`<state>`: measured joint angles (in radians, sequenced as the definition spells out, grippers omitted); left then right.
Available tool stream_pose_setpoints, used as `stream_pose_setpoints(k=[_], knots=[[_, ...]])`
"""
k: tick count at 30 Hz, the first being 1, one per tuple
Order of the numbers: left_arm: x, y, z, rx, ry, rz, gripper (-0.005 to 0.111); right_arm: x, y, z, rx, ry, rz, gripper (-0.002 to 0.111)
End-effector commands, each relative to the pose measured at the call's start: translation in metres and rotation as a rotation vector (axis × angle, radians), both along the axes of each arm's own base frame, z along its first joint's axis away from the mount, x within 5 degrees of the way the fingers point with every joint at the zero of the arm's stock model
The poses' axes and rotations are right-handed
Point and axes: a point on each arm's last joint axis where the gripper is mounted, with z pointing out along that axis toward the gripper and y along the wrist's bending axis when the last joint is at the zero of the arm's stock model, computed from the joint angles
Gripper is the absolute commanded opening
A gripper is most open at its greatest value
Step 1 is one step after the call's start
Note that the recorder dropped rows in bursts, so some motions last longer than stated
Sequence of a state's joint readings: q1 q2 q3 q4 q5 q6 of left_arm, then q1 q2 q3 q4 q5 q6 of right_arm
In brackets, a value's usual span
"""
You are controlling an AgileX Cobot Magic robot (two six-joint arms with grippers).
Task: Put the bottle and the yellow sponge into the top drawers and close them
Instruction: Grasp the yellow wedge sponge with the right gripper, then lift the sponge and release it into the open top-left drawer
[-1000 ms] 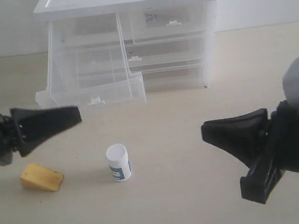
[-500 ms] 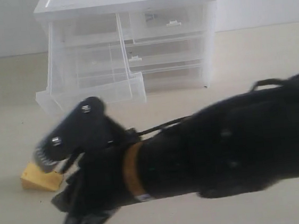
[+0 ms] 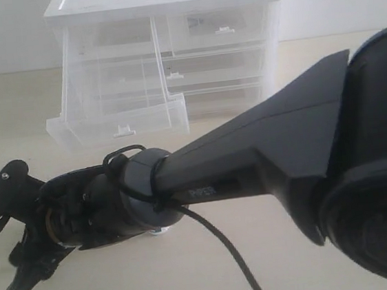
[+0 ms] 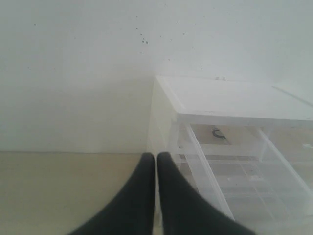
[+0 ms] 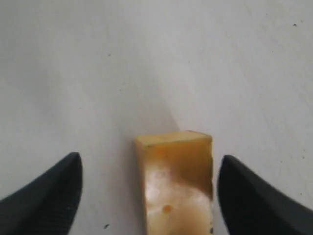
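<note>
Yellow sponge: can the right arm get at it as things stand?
Probably yes. In the right wrist view the yellow sponge lies between the spread fingers of the right gripper, with nothing else in the gap. The right arm hides it in the exterior view.

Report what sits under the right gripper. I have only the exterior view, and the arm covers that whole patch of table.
Observer: The right wrist view shows the yellow sponge lying on the table between the fingers of the right gripper.
Operator: Give me the jaw state.
Observer: Open, with one finger on each side of the sponge and not closed on it.
Operator: Find the left gripper; it is off my screen.
Observer: The left wrist view shows the left gripper shut on nothing, aimed toward the white drawer unit.
</note>
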<state>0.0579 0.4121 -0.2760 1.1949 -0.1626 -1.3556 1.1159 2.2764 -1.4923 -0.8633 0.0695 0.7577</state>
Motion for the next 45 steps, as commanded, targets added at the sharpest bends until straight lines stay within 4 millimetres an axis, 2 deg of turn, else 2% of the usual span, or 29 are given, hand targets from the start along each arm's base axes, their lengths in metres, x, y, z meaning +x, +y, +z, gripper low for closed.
stream_pose_setpoints(k=[1,2,4,7,10,12,15,16,18,20,22,25,28,31,32,35,38,40,41,43,45], knots=[[-0.001,0.0,0.0,-0.015,-0.004,0.003,0.004,0.01,-0.007,0.005,-0.048,0.009,-0.103,0.011],[-0.001,0.0,0.0,-0.015,-0.004,0.003,0.004,0.007,-0.009,0.011,-0.068,0.024,-0.149,0.001],[-0.001,0.0,0.0,-0.015,-0.004,0.003,0.004,-0.006,-0.013,0.027,-0.13,0.016,-0.188,0.001],[-0.001,0.001,-0.001,-0.014,0.002,0.016,0.004,-0.038,-0.022,0.057,-0.204,-0.018,-0.13,0.001],[-0.001,0.003,-0.001,-0.014,0.007,0.03,0.004,-0.068,-0.045,0.094,-0.193,-0.032,-0.105,0.001],[-0.001,0.003,-0.001,-0.014,0.007,0.03,0.004,-0.076,-0.069,0.114,-0.162,-0.037,-0.114,0.001],[-0.001,0.003,-0.001,-0.014,0.007,0.03,0.004,-0.07,-0.105,0.157,0.009,-0.059,-0.181,0.001],[-0.001,0.003,-0.001,-0.014,0.007,0.03,0.004,-0.064,-0.118,0.178,0.109,-0.071,-0.192,0.001],[-0.001,0.002,-0.001,-0.022,0.007,0.028,0.004,-0.053,-0.132,0.202,0.238,-0.086,-0.199,0.001],[-0.001,0.001,-0.001,-0.023,0.002,0.015,0.004,-0.031,-0.143,0.221,0.352,-0.135,-0.192,0.001],[-0.001,0.0,0.0,-0.023,-0.002,0.004,0.004,-0.001,-0.151,0.222,0.419,-0.137,-0.231,0.001],[-0.001,0.0,0.0,-0.023,-0.003,0.002,0.004,0.039,-0.147,0.202,0.438,-0.08,-0.314,0.001],[-0.001,0.0,0.0,-0.023,-0.003,0.002,0.004,0.062,-0.139,0.186,0.393,-0.077,-0.353,0.001],[-0.001,0.0,0.0,-0.023,-0.003,0.002,0.004,0.076,-0.13,0.176,0.361,-0.092,-0.352,0.003],[-0.001,0.0,0.0,-0.023,-0.003,0.002,0.004,0.08,-0.127,0.174,0.349,-0.094,-0.359,0.007],[-0.001,0.0,0.0,-0.023,-0.003,0.002,0.004,0.087,-0.125,0.165,0.3,-0.09,-0.396,0.037],[-0.001,0.0,0.0,-0.023,-0.003,0.002,0.004,0.088,-0.126,0.16,0.282,-0.076,-0.419,0.08],[-0.001,0.0,0.0,-0.023,-0.003,0.002,0.004,0.088,-0.129,0.162,0.264,-0.078,-0.439,0.102],[-0.001,0.0,0.0,-0.023,-0.003,0.002,0.004,0.088,-0.131,0.162,0.251,-0.08,-0.454,0.105],[-0.001,0.0,0.0,-0.021,-0.002,0.004,0.004,0.083,-0.134,0.173,0.255,-0.079,-0.478,0.1],[-0.001,0.0,0.0,-0.021,-0.002,0.004,0.004,0.072,-0.138,0.187,0.222,-0.102,-0.49,0.085]])
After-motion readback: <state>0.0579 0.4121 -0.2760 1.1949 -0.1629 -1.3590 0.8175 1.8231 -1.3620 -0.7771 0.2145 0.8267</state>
